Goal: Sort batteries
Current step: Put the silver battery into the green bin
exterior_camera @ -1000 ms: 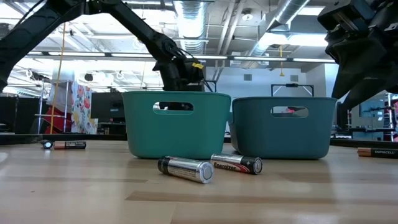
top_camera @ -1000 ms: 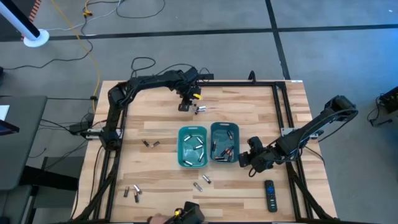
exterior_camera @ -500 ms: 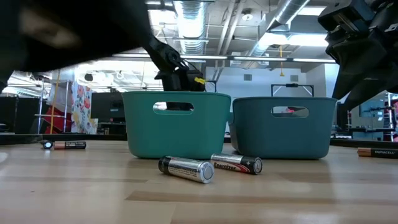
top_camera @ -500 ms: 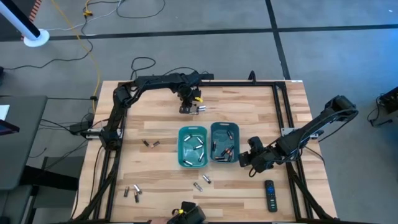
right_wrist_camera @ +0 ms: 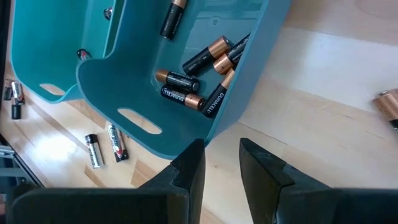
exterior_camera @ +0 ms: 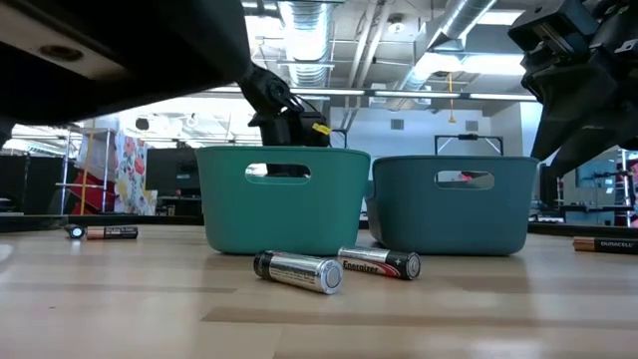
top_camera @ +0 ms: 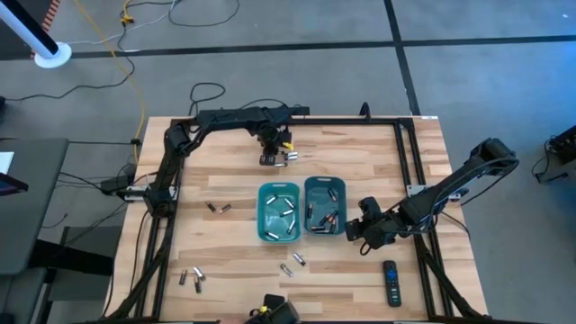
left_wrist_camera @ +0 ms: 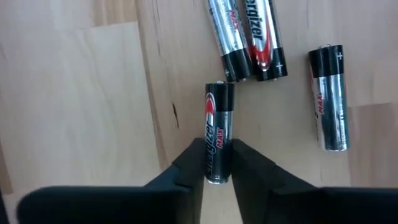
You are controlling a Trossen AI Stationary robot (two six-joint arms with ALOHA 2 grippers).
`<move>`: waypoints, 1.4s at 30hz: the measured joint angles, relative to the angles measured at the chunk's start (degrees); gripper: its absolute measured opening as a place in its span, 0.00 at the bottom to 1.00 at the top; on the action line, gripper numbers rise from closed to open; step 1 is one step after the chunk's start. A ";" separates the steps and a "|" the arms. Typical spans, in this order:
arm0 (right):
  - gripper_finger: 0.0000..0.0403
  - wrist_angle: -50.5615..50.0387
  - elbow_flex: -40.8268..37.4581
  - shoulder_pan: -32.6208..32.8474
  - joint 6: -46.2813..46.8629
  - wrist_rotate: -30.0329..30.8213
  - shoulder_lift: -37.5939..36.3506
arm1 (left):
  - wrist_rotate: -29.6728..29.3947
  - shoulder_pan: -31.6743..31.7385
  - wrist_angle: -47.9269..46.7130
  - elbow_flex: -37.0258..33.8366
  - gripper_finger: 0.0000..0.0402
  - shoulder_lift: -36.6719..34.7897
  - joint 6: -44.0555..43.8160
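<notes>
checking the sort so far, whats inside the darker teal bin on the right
The darker bin holds dark batteries with copper-coloured ends, several piled together. Its near wall hides part of the floor, so a full count is not possible.

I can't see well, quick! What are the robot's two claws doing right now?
Left gripper: closed on a silver battery lying on the table.
Right gripper: open, empty, beside the darker bin.

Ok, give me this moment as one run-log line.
left gripper: fingers shut on silver battery, table's far side | right gripper: open, empty, beside darker teal bin
</notes>
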 joint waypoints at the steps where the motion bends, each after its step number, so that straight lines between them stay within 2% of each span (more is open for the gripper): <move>1: 0.29 0.00 0.00 0.00 0.00 0.01 0.00 | -0.15 -0.22 -0.19 0.00 0.12 0.00 0.00; 15: 0.29 0.03 0.00 0.00 -0.34 0.01 0.02 | -6.84 -1.41 -3.39 -0.42 0.10 -3.27 -3.01; 21: 0.29 0.17 0.00 0.00 -1.07 0.01 0.04 | -10.30 -1.81 -4.97 -0.31 0.10 -8.64 -6.18; 27: 0.29 0.28 0.00 0.00 -1.55 -0.01 0.04 | -10.87 -3.53 -6.80 -0.31 0.10 -15.64 -11.44; 35: 0.29 0.22 0.00 0.13 -3.21 0.01 0.04 | -10.76 -11.39 -8.66 -0.17 0.10 -23.33 -20.19; 42: 0.29 0.35 -0.02 0.13 -8.08 0.01 0.04 | -10.65 -20.85 -13.04 -0.17 0.10 -24.13 -29.53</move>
